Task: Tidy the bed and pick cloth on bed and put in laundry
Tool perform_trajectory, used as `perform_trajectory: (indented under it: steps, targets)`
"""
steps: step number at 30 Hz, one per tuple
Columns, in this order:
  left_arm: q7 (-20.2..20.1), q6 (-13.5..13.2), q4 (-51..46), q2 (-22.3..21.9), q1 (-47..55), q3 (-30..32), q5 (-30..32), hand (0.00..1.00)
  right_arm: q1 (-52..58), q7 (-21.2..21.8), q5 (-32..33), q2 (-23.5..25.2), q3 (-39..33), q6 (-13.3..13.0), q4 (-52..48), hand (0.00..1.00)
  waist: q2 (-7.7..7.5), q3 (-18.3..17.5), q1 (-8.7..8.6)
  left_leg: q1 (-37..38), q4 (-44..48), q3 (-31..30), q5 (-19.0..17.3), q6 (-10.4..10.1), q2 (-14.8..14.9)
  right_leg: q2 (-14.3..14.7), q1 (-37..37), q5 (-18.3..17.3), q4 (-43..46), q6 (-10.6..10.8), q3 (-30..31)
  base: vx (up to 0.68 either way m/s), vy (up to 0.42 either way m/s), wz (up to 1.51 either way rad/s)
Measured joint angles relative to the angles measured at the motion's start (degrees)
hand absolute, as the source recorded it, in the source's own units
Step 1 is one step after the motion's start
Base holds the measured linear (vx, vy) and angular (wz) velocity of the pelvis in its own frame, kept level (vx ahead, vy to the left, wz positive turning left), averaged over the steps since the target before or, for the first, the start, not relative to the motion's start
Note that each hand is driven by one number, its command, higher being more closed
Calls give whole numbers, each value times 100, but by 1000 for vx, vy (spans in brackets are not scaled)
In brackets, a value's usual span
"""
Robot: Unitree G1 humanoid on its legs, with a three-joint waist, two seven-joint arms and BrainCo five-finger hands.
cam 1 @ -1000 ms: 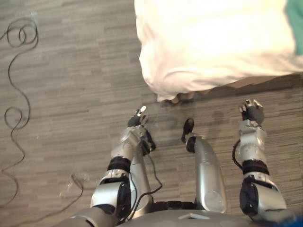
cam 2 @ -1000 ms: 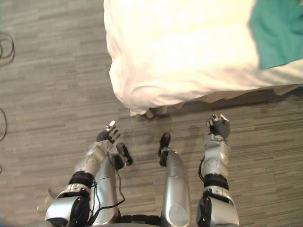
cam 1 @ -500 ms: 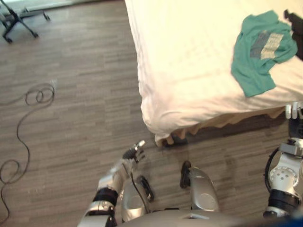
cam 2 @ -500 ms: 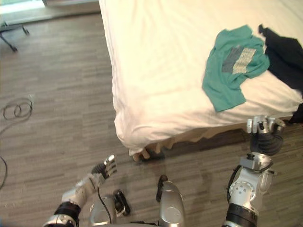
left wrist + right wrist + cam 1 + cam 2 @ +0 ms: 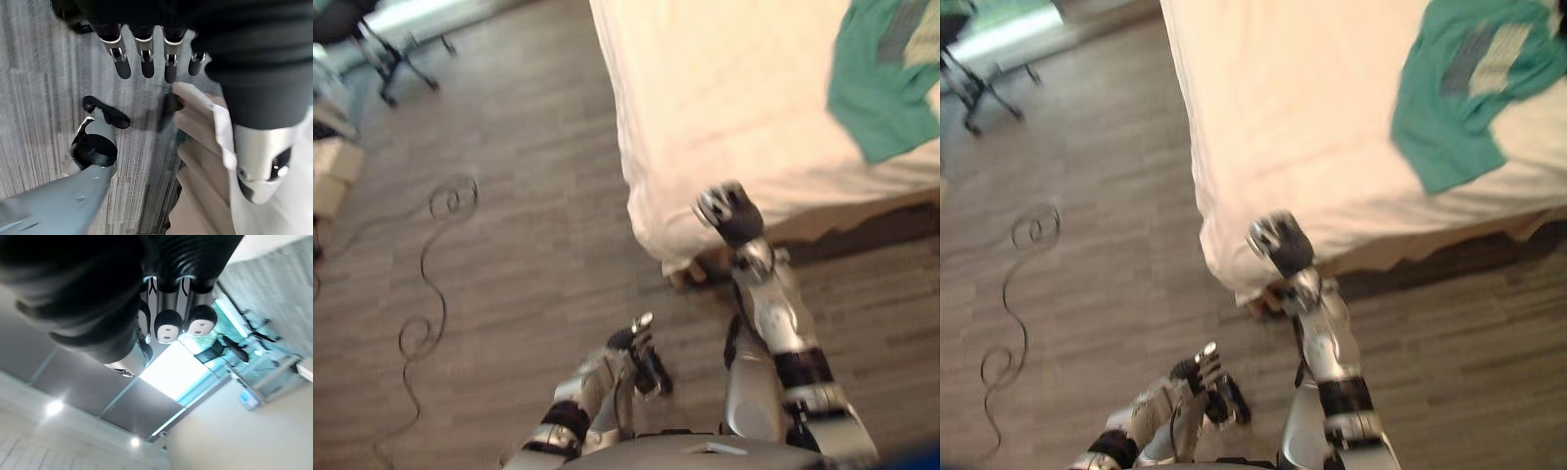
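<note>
A bed with a white sheet (image 5: 724,98) fills the upper right. A teal shirt (image 5: 886,93) lies on it near the right edge, also seen in the right eye view (image 5: 1459,98). My right hand (image 5: 729,211) is raised in front of the bed's near corner, fingers curled and holding nothing; its fingertips (image 5: 167,325) bend back towards the wrist camera. My left hand (image 5: 631,338) hangs low over the floor with straight fingers (image 5: 143,54), away from the bed.
Grey wood-plank floor (image 5: 529,245) spreads left of the bed. A chair's wheeled base (image 5: 396,49) stands at the far upper left, a cardboard box (image 5: 333,176) at the left edge. A tan bed skirt (image 5: 842,211) hangs below the sheet.
The camera has shifted. My right arm has swung up and left, from the right edge to the bed's near corner. The left hand stays low over the floor.
</note>
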Motion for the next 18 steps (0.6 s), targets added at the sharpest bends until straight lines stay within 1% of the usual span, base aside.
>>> perform_trajectory:
  steps: [1,2,3,4,5,6,7,8,10,12,14,16,18]
  targets:
    - [2,-67,-3,-22,-206,151,-53,0,-337,-22,-49,-29,42,-1,56,100,1,157,55,-267,59,2,78,47,41,16,-254,80,24,-103,-8,-106,-65,20]
    - [4,-103,-3,-30,-310,222,-88,0,-485,-37,-51,-47,66,-16,59,100,3,210,95,-416,84,2,109,65,58,21,-394,104,38,-133,-22,-62,-60,13]
    - [4,-157,-4,-46,-537,387,-90,0,-811,-84,-114,-79,85,-48,113,100,30,319,128,-713,153,-40,194,145,112,24,-633,172,66,-208,-106,-16,-69,23]
    - [3,-231,-5,-46,-712,567,-90,0,-1150,-168,-227,-110,102,-53,274,100,15,349,141,-1011,241,-89,239,167,179,50,-869,191,99,-239,-149,2,-73,27]
    - [3,-262,-6,-49,-796,654,-89,0,-1319,-225,-267,-129,103,-56,350,100,12,366,155,-1152,307,-132,245,175,213,70,-971,200,124,-255,-164,24,-63,26]
    - [3,-309,-1,-74,-908,774,-89,0,-1553,-321,-268,-191,119,-84,457,100,44,412,164,-1320,428,-208,246,177,275,104,-1057,204,151,-263,-203,45,-58,26]
    - [4,-433,-1,-119,-1034,918,-88,0,-1907,-493,-261,-318,150,-124,576,100,40,416,189,-1570,528,-278,250,183,344,129,-1227,205,177,-296,-272,42,-52,23]
    - [10,-480,4,-161,-1073,983,-89,0,-2056,-547,-259,-351,147,-138,635,100,36,418,199,-1657,547,-293,250,183,366,146,-1300,217,182,-317,-280,34,-50,16]
    - [57,-688,1,-300,-1236,1205,-88,0,-2556,-803,-185,-567,79,-162,704,100,37,418,258,-1990,625,-339,252,185,416,199,-1591,234,184,-345,-276,7,-37,7]
    - [166,-831,6,-365,-1330,1232,-85,0,-2807,-923,-122,-683,18,-171,691,100,37,418,260,-2215,634,-352,264,200,443,219,-1789,243,174,-359,-277,-8,-31,6]
    - [388,-1005,-7,-467,-1477,1295,-88,0,-2973,-989,154,-716,15,-193,471,100,31,423,254,-2507,657,-359,295,206,505,295,-2030,309,76,-391,-280,-11,-33,-1]
    - [601,-1075,-40,-518,-1585,1332,-87,0,-2974,-1098,455,-719,-56,-209,220,100,16,432,263,-2674,657,-354,316,209,570,392,-2138,402,-62,-404,-281,-11,-25,-7]
    - [735,-1079,-85,-546,-1650,1333,-84,0,-2966,-1208,748,-720,-209,-230,28,100,9,436,257,-2764,653,-352,328,221,581,418,-2210,463,-159,-412,-283,-28,6,-5]
